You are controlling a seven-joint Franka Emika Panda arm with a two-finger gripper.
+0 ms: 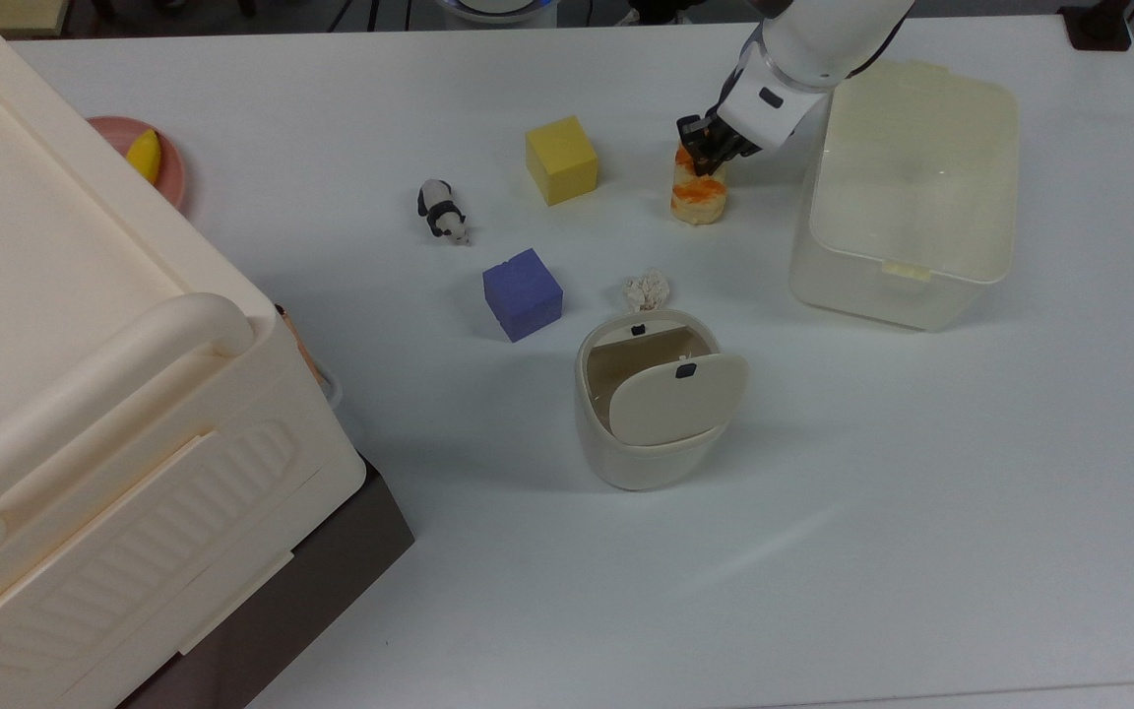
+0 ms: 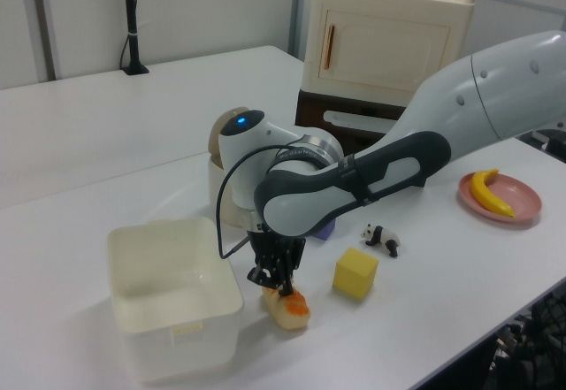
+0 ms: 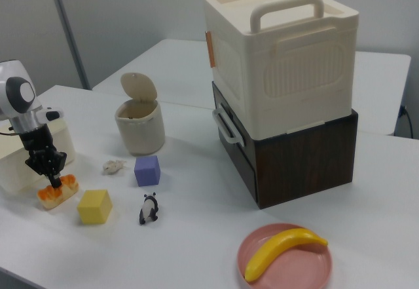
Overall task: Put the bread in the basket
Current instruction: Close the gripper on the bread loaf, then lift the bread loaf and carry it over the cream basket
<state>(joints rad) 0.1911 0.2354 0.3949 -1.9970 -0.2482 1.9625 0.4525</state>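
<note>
While the bench (image 1: 921,492) carries many things, the biggest near the end effector (image 1: 708,153) is the basket (image 1: 907,266), which stands just beside it on the top view's right, its rim higher than the fingers. The yellow cube (image 1: 561,160) sits near the end effector on the top view's left, with the bread (image 1: 697,197) between cube and basket. The bread rests on the bench directly under the end effector, whose fingers are drawn close together and pinch the orange top near its middle. I judge the hold as shallow but about centred. If the arm lifts quickly, the bread could tilt and slip out. If the lift is too low, it could strike the basket wall.
</note>
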